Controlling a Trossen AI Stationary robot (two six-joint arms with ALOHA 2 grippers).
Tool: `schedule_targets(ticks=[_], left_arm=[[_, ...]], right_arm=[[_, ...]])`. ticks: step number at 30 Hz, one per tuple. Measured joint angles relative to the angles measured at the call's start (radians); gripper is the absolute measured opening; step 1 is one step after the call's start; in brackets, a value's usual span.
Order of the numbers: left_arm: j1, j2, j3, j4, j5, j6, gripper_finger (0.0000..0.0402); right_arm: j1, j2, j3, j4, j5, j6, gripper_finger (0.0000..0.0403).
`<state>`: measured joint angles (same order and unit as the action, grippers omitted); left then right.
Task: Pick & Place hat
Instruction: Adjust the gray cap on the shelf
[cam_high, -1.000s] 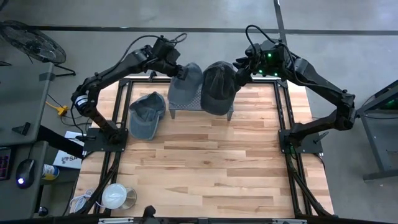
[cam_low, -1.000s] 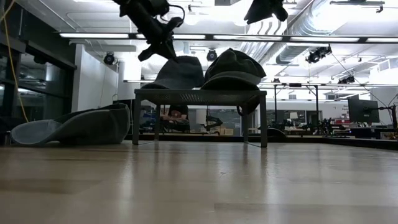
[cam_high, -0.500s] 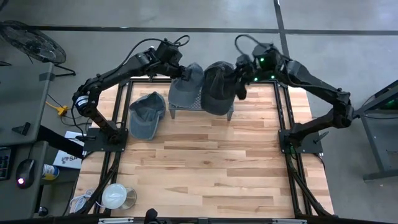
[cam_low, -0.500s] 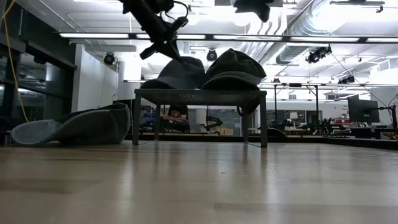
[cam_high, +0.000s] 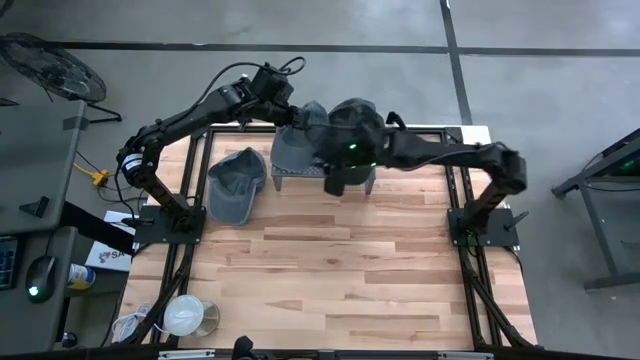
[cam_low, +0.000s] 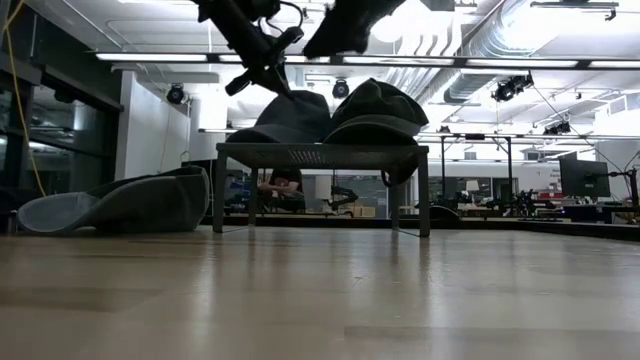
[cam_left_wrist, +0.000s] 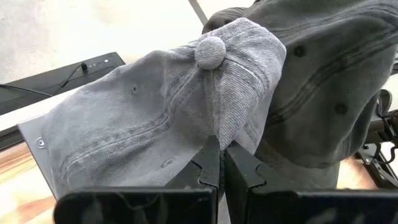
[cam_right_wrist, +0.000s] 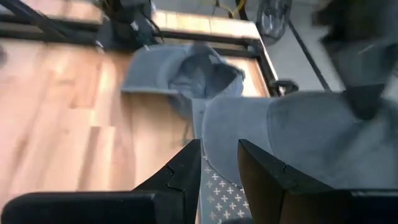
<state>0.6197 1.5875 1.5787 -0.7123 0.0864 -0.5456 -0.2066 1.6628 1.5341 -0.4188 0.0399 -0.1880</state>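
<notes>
From overhead, the small metal rack (cam_high: 322, 172) sits at the far edge of the wooden tabletop (cam_high: 340, 270), and most of the top nearer than it is open planks. Two caps sit on the rack: a light grey cap (cam_high: 297, 140) and a dark cap (cam_high: 352, 115) just beside it, touching. A third cap (cam_high: 234, 183) lies on the tabletop beside the rack, brim toward the near edge. The left tool (cam_high: 290, 117) is at the grey cap's crown; the right tool (cam_high: 338, 178) hangs over the rack's front edge.

Level view: both caps sit dome-up on the rack (cam_low: 320, 155), third cap (cam_low: 120, 203) flat on the wood, workshop room behind.

Left wrist: left tool (cam_left_wrist: 221, 163) pinched tight on the grey cap (cam_left_wrist: 155, 124) fabric just under its top button.

Right wrist: right tool (cam_right_wrist: 217, 165) fingers parted, gripping nothing, above the rack's perforated top (cam_right_wrist: 214, 186).
</notes>
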Motion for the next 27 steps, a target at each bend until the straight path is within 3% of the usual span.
schedule_targets(ticks=[10, 20, 27], left_arm=[[0.000, 0.000, 0.000, 0.000, 0.012, 0.015, 0.0000], [-0.005, 0.000, 0.000, 0.008, 0.027, 0.009, 0.0000], [-0.006, 0.000, 0.000, -0.001, 0.031, 0.008, 0.0000]], right_arm=[[0.024, 0.159, 0.000, 0.217, 0.135, -0.086, 0.0099], [0.017, 0.244, 0.000, 0.369, 0.103, -0.083, 0.0099], [0.015, 0.279, 0.000, 0.374, 0.106, -0.079, 0.0099]])
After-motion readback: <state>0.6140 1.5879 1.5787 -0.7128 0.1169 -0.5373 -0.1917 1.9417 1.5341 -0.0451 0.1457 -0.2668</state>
